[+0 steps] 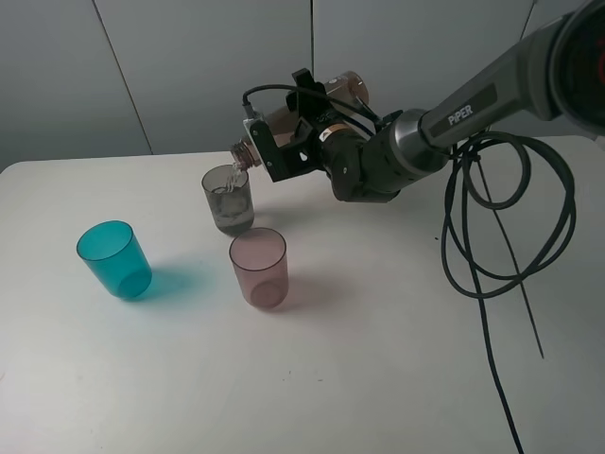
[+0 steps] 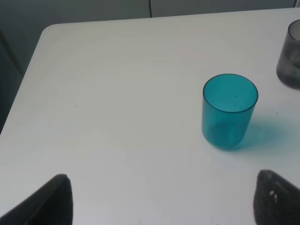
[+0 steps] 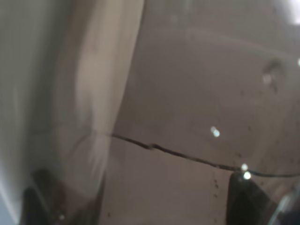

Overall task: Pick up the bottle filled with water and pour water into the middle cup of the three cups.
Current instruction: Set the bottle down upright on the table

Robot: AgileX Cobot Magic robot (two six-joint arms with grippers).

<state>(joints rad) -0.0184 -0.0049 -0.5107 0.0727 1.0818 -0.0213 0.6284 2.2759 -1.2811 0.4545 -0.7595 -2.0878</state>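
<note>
My right gripper is shut on the smoky brown bottle, which lies tilted almost level with its neck over the smoky grey middle cup. Water runs from the neck into that cup. The pink cup stands just in front of the grey one. The teal-blue cup stands to the left and also shows in the left wrist view. The right wrist view is filled by the bottle's wall. My left gripper is open and empty, well above the table, short of the teal cup.
The white table reaches back to a grey wall. Black cables hang from the right arm down over the table's right side. The table's left corner shows in the left wrist view, and the grey cup is at that view's edge.
</note>
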